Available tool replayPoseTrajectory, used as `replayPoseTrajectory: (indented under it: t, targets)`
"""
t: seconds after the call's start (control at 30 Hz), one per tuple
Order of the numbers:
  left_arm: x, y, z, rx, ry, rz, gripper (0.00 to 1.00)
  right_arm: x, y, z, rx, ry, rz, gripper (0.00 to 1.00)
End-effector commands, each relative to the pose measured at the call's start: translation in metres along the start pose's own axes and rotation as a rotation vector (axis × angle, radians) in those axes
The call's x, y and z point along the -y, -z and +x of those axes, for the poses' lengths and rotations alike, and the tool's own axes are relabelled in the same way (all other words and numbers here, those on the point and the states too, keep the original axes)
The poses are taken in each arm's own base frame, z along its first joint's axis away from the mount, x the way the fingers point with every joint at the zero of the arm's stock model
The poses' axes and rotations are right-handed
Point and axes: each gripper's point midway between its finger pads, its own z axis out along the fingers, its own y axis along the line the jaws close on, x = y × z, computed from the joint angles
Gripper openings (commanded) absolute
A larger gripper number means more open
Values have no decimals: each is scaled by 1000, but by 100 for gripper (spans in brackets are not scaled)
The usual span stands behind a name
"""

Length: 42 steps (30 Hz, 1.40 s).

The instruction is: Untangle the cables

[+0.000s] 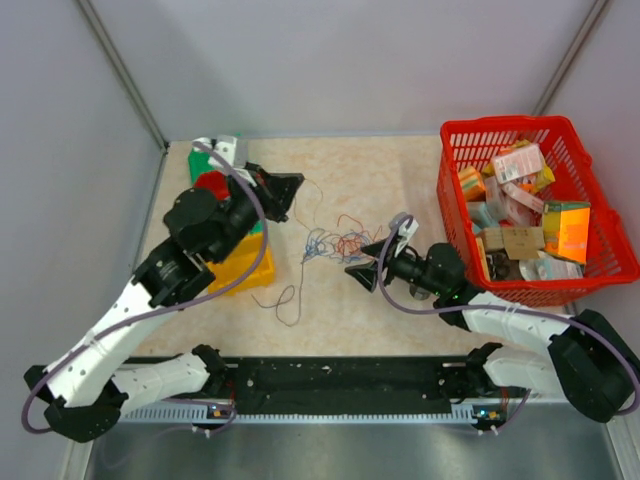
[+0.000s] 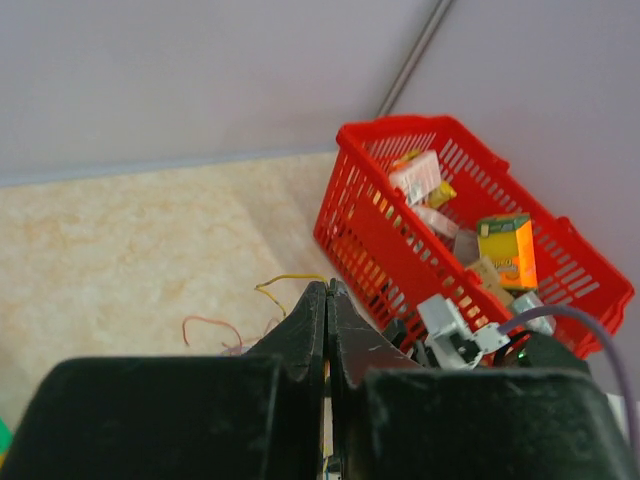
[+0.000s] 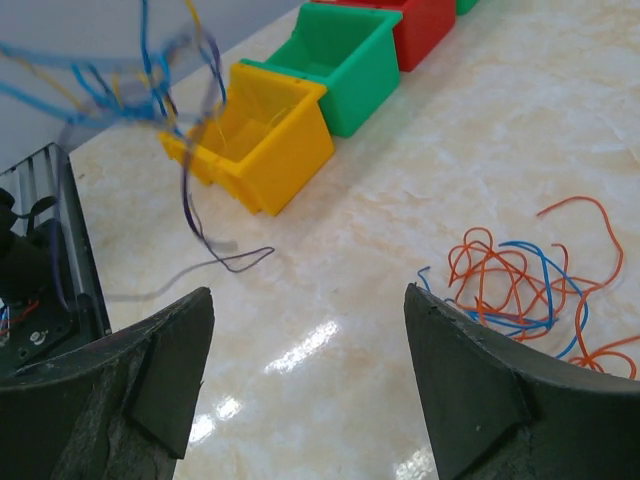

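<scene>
The cables [image 1: 335,242] lie as a thin tangle of blue, orange and red strands at the middle of the table, and a purple strand [image 1: 289,300] loops toward the near edge. My left gripper [image 1: 292,188] hovers left of and behind the tangle. It is shut on a yellow cable [image 2: 287,279] that enters at its tips [image 2: 328,286], and thin strands trail from it down to the tangle. My right gripper [image 1: 369,262] stands open just right of the tangle with nothing between its fingers [image 3: 308,300]. Orange and blue cables [image 3: 520,285] lie by its right finger. Blue and purple strands [image 3: 150,75] hang lifted and blurred.
A red basket [image 1: 455,215] full of small packages stands at the right. At the left, under my left arm, sits a row of yellow [image 3: 262,135], green [image 3: 345,60] and red [image 3: 425,25] bins. Grey walls close in the table on three sides.
</scene>
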Motion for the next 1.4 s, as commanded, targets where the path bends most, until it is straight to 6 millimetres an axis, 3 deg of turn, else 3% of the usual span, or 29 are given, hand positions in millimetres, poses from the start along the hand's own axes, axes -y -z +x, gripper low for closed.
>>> replayPoseTrajectory:
  t: [0.0,0.13,0.33,0.6,0.83,0.93,1.0,1.13,1.27,1.37]
  targets:
    - [7,-25,41,-75,90,43,0,-15,1,-32,113,9,-51,76]
    - [6,-42,78,-156,118,52,0,-9,-1,-34,119,-28,-10,74]
    - [2,-57,108,-208,138,44,0,-7,-7,-32,106,-68,7,57]
    - [5,-58,116,-236,155,56,0,31,-6,-25,86,-83,223,48]
    - [9,-56,123,-252,185,78,0,12,-12,-24,79,-64,128,48]
    - [12,-57,123,-254,198,89,0,10,-16,-20,54,-49,129,46]
    - [17,-55,123,-266,202,121,0,18,-18,-17,38,-45,180,40]
    - [16,-48,107,-250,149,112,0,55,-10,-8,5,-42,394,27]
    - [17,-29,68,-145,85,125,0,98,9,4,-51,-52,669,0]
    - [18,-10,29,-49,21,131,0,120,20,12,-117,-39,822,0]
